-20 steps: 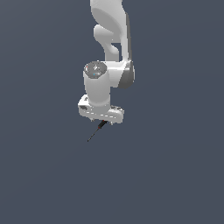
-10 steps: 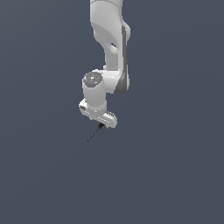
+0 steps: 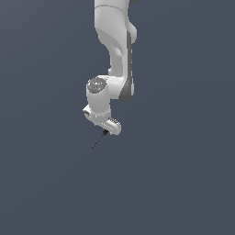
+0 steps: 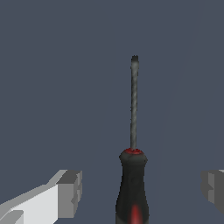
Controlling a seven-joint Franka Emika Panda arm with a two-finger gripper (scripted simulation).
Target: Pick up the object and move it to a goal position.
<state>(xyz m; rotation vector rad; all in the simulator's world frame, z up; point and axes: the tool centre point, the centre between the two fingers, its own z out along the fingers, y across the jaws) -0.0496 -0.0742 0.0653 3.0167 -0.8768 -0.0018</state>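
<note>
The object is a thin dark rod (image 3: 97, 140) with a black-and-red handle. In the exterior view it points out from under the white gripper (image 3: 106, 130) toward the view's lower left. In the wrist view the handle (image 4: 132, 188) stands midway between my two fingers, and the shaft (image 4: 133, 105) points away from me. The gripper (image 4: 141, 188) is open. One finger (image 4: 70, 192) and the other finger (image 4: 213, 188) each stand clear of the handle, with a gap on both sides. Nothing is gripped.
The white arm (image 3: 117, 50) rises above the gripper toward the top of the exterior view. Everything around is a plain dark grey surface with nothing else on it in view.
The hand has turned about its wrist, so the finger bar now slants, and the upper arm has shifted slightly lower in the exterior view. The rod has stayed where it was.
</note>
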